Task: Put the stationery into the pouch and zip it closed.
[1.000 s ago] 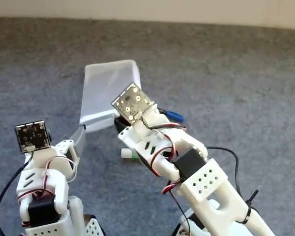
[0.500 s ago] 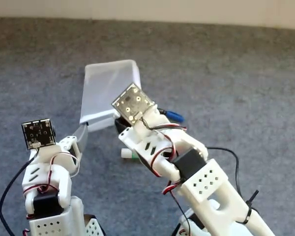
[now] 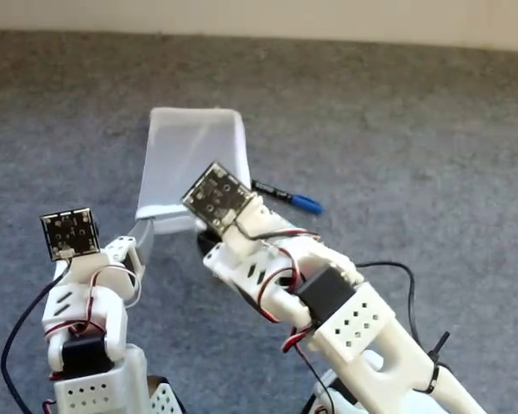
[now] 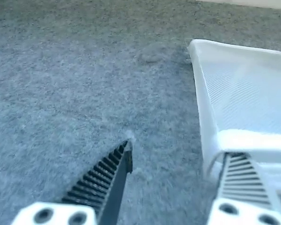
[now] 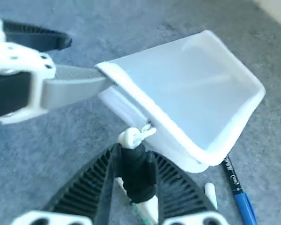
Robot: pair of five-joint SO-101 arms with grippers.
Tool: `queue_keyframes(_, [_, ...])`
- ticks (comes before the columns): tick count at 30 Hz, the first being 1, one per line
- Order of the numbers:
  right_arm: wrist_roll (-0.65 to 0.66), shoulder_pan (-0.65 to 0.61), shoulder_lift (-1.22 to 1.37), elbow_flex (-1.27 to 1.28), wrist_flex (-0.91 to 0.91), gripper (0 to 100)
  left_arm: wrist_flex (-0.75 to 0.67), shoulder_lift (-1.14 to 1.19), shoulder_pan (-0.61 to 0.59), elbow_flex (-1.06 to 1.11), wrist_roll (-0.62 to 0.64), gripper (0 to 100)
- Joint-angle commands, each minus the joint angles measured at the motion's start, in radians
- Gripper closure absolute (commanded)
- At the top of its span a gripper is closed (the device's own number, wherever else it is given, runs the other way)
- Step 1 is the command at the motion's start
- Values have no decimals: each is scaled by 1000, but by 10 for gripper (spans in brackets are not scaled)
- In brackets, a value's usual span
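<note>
Right claw pulls nearer, pouch settles flatter.
Clamped on black zip pull, pouch mouth just beyond its tip; left claw spread wide at mouth.

Grey short-pile carpet covers the table right out to its far edge, where a pale wall begins. The light is soft and even.

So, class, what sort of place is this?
Probably a robotics workbench: a grey carpet-like surface, two wired robot arms, and a mesh pouch beside a blue-capped pen.
</note>
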Motion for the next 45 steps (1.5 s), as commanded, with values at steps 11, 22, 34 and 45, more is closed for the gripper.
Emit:
queue_keyframes(11, [-8,-13,-82,-13,10,994,-40,-15,19,-48,-77,913])
queue_keyframes(22, [-8,58,-173,-12,7,994,114,-15,-2,-145,-89,984])
queue_keyframes(34, [-14,113,-173,-16,7,994,149,-15,-93,-168,-71,995])
queue_keyframes(45, [-166,208,-170,-19,13,741,187,-15,-99,-231,-54,995])
